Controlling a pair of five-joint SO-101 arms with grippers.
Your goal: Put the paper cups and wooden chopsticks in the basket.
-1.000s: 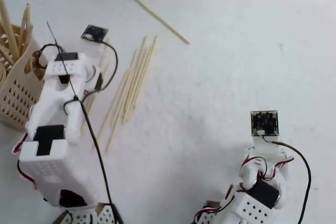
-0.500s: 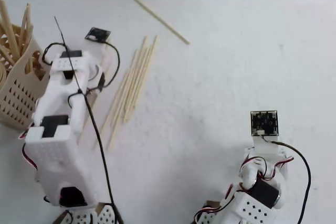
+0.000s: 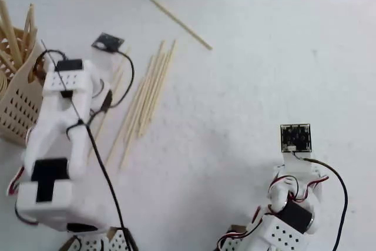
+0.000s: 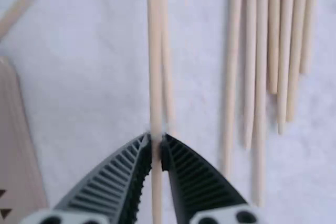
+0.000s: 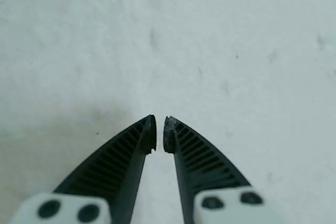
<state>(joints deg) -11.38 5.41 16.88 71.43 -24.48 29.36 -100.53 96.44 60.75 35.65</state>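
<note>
My left tool (image 4: 157, 141) is clenched on a chopstick (image 4: 154, 51). It pinches the stick so its length runs straight out ahead, which I judge suits tipping it into the basket (image 3: 20, 107) just beside that arm. A second stick (image 4: 168, 77) lies tight against it; I cannot tell whether it is caught too. The loose chopsticks (image 3: 147, 92) lie on the bench (image 3: 264, 74) nearby. My right tool (image 5: 159, 132) is closed to a sliver, empty, parked well apart.

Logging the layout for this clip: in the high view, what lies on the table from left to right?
Basket → left arm → chopstick bundle → lone chopstick → right arm.
</note>
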